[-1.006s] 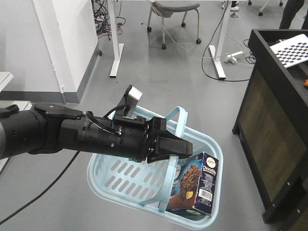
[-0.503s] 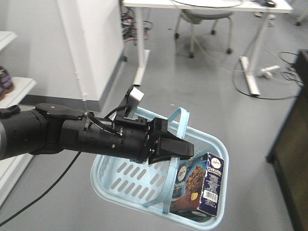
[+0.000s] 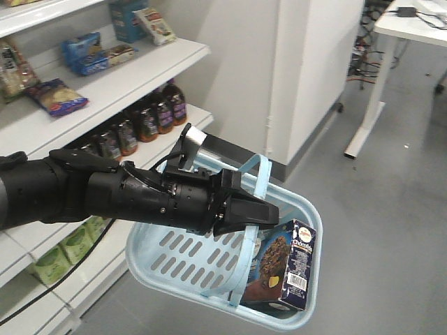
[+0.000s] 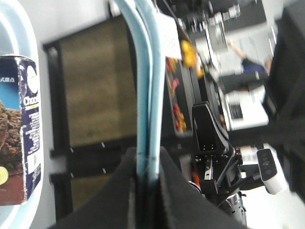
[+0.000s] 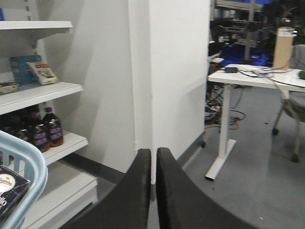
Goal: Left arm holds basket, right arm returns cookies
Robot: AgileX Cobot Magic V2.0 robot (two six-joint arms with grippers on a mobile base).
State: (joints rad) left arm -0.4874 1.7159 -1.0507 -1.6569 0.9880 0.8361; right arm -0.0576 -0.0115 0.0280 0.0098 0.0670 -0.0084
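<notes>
Below your left hand (image 3: pixel 265 213) hangs the basket (image 3: pixel 167 262), carried by its 2 loop handles (image 3: pixel 257 183). The left wrist view shows both handles pinched together between that hand's fingers (image 4: pixel 114 202). Under and just ahead of the hand, the cookies (image 3: pixel 285 269) carton stands on end against the basket's far inner wall, barcode panel facing outward. Your right hand (image 5: pixel 152 188) holds nothing: its 2 fingers are pressed together and point toward a white pillar (image 5: pixel 178 71). The basket rim lies at that hand's lower left, with a corner of the carton just inside it. Off to the left of the left hand, a shelf unit (image 3: pixel 105 87) carries dark bottles (image 3: pixel 143 118) and packets.

Progress, judged from this layout: the holding half of the task is in place. The return half is not begun, since the carton lies in the basket, ungrasped. You have yet to spread the right hand, take the carton and set it on a shelf.
</notes>
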